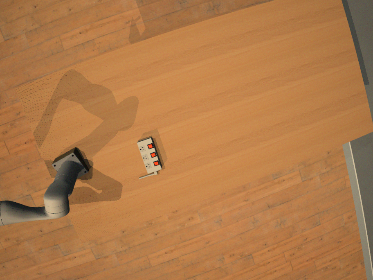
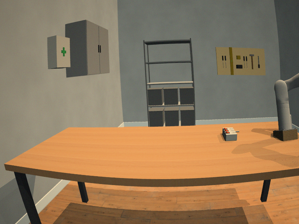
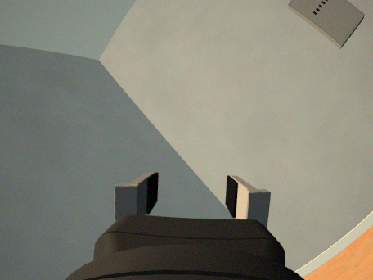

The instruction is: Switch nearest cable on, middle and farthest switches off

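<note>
A white power strip (image 1: pixel 149 156) lies flat on the wooden table, right way up, with three red switches in a row: far from the cable (image 1: pixel 149 146), middle (image 1: pixel 153 154), and nearest the cable (image 1: pixel 156 163). Its short cable stub (image 1: pixel 147 175) sticks out at the near end. The strip also shows in the exterior view (image 2: pixel 229 133). My gripper (image 3: pixel 191 188) shows only in the wrist view. It is open and empty, pointing up at the walls and ceiling, far from the strip. I cannot tell the switch positions.
The arm's base (image 1: pixel 70 161) is mounted on the table left of the strip, and shows at the right in the exterior view (image 2: pixel 285 134). A shelf unit (image 2: pixel 170 83), wall cabinets (image 2: pixel 87 48) and a tool board (image 2: pixel 240 61) stand beyond the table.
</note>
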### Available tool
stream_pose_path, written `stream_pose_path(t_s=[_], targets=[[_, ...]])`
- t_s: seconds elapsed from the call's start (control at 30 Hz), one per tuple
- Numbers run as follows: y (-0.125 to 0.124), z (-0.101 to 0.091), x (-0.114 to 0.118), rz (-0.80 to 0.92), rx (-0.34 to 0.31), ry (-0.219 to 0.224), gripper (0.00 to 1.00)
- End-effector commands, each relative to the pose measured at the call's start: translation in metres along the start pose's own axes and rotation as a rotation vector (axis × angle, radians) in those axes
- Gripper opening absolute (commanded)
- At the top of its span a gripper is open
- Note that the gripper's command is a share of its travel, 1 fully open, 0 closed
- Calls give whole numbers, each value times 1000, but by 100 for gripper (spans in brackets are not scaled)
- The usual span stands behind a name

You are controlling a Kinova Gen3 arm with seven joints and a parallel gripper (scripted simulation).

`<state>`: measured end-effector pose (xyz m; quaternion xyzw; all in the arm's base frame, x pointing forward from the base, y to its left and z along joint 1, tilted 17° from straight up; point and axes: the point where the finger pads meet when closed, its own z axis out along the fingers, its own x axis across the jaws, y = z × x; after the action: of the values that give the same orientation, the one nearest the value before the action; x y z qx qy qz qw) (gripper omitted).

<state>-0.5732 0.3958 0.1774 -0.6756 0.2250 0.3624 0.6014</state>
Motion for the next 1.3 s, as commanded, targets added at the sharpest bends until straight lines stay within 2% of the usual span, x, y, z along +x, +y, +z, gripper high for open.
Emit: stream_pose_path(t_s=[0.0,0.4,0.7,0.9,0.97,1.13,1.27], targets=[[-1,0,-1,3,1,0,100],[1,-7,-9,23,-20,18,100],[7,-29,-31,77,-84,68,100],[14,-58,-57,135,-166,118,100],[14,-58,-57,135,-166,118,100],[20,-97,-86,192,-267,167,100],[25,-140,-114,240,-372,207,100]])
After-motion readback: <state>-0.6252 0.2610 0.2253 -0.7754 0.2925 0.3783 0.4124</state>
